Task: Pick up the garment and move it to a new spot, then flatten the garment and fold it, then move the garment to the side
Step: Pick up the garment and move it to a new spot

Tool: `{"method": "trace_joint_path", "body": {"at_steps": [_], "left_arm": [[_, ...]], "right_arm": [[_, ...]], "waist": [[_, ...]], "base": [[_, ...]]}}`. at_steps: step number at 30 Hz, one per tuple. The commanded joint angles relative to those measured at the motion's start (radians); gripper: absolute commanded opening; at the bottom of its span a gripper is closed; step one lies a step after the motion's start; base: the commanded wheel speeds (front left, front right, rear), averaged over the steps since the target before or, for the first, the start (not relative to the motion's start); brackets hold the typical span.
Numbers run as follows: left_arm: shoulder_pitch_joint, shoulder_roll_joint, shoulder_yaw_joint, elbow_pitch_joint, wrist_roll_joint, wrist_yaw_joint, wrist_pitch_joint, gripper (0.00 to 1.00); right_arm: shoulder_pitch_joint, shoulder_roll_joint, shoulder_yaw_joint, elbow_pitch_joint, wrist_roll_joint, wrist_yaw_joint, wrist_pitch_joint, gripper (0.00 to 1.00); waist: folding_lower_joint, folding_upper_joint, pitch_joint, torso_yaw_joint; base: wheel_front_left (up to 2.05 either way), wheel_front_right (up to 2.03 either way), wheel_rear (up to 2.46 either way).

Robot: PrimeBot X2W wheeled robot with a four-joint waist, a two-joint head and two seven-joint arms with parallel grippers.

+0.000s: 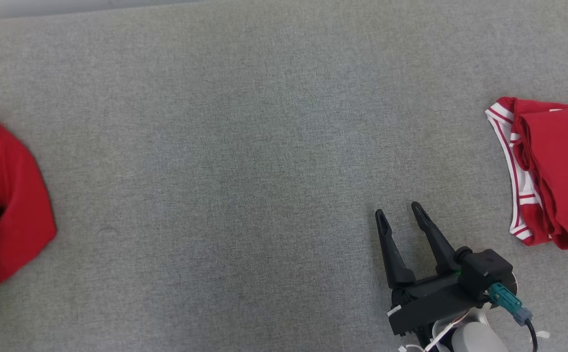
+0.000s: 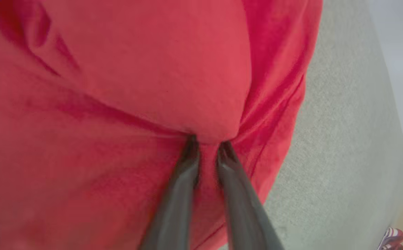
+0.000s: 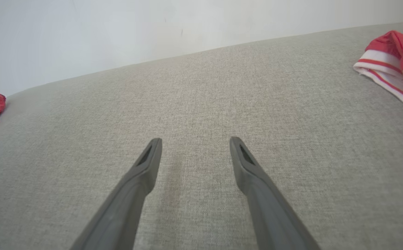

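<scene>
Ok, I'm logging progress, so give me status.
Left gripper shut on red garment, far left. Right gripper open above grey surface. Folded striped garment far right, out of the way.

The plain red garment [image 1: 12, 195] sits bunched and creased at the far left of the grey table [image 1: 245, 146], a fold of its soft cloth pinched between the left tool [image 2: 206, 146] fingers.

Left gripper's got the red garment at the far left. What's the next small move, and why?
Likely lift the garment and carry it rightward to the middle. The left gripper is shut on its cloth, the grey surface has room there, and the right gripper hangs open, free to help flatten.
</scene>
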State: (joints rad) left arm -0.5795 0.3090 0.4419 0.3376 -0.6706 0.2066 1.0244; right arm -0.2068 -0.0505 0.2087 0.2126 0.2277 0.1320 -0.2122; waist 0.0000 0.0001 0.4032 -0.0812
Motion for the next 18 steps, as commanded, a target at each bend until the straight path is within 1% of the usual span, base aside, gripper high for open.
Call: {"method": "trace_joint_path", "body": {"at_steps": [1, 5, 9, 13, 18], "left_arm": [[0.034, -0.028, -0.016, 0.003, 0.002, 0.004, 0.019, 0.0], [0.038, -0.023, -0.006, -0.108, 0.008, 0.005, -0.016, 0.0], [0.022, -0.03, -0.012, -0.186, -0.003, -0.02, -0.044, 0.0], [-0.007, -0.032, -0.045, -0.247, -0.02, -0.071, -0.049, 0.0], [-0.042, -0.054, -0.124, -0.329, -0.039, -0.137, -0.031, 0.0]], "right_arm": [[-0.006, 0.0, 0.001, 0.001, 0.004, -0.002, -0.006, 1.0], [-0.007, 0.0, 0.001, 0.017, 0.009, -0.002, -0.009, 1.0], [0.0, 0.0, 0.003, 0.038, 0.019, -0.002, -0.012, 1.0], [0.019, 0.0, 0.007, 0.054, 0.028, -0.002, -0.016, 1.0], [0.045, 0.0, 0.006, 0.07, 0.039, -0.002, -0.015, 1.0]], "waist": [[0.0, -0.0001, -0.013, 0.009], [0.0, -0.0001, -0.046, 0.025], [0.0, -0.0001, -0.094, 0.04], [0.0, -0.0001, -0.151, 0.051], [0.0, -0.0001, -0.227, 0.047]], "base": [[0.0, 0.0, 0.0], [0.0, 0.0, 0.0], [0.0, 0.0, 0.0], [0.0, 0.0, 0.0], [0.0, 0.0, 0.0]]}}
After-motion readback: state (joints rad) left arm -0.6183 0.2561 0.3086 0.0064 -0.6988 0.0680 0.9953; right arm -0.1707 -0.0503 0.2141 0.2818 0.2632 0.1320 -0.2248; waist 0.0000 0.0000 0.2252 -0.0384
